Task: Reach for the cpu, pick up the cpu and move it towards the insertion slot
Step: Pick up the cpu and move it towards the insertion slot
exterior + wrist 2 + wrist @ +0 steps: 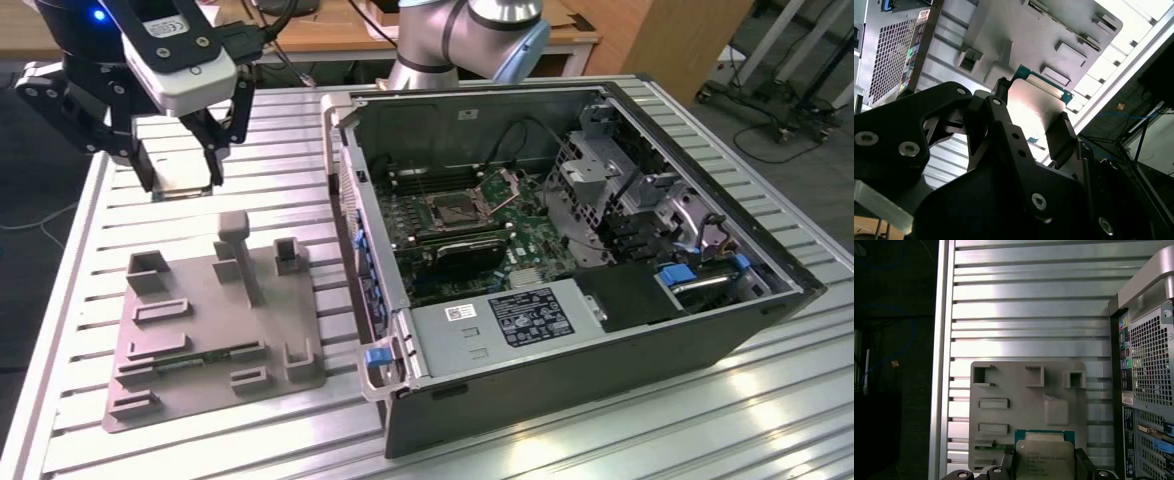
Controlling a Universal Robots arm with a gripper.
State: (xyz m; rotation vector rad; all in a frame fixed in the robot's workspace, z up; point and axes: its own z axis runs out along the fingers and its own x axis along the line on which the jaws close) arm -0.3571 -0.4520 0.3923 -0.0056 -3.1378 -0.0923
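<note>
End effector [180, 182] is closed on the cpu [180, 158], with its two black fingers [1009, 461] pressing opposite edges of the chip; the pale metal top shows in both wrist views. The chip hangs clear above the slatted worktop [294, 130], near the grey fixture [200, 320]. The insertion slot [454, 210] lies well apart, inside the open computer case [601, 330] on the exterior view's right.

The cpu [1045, 459] has a pale silvery top edged in teal-green; the gripper [1033, 105] is black; the fixture [214, 330] is plain grey; under the fixture, the table [287, 140] is silvery with parallel ribs; beside the fixture, the black computer case [587, 370] shows a green motherboard [531, 242].
</note>
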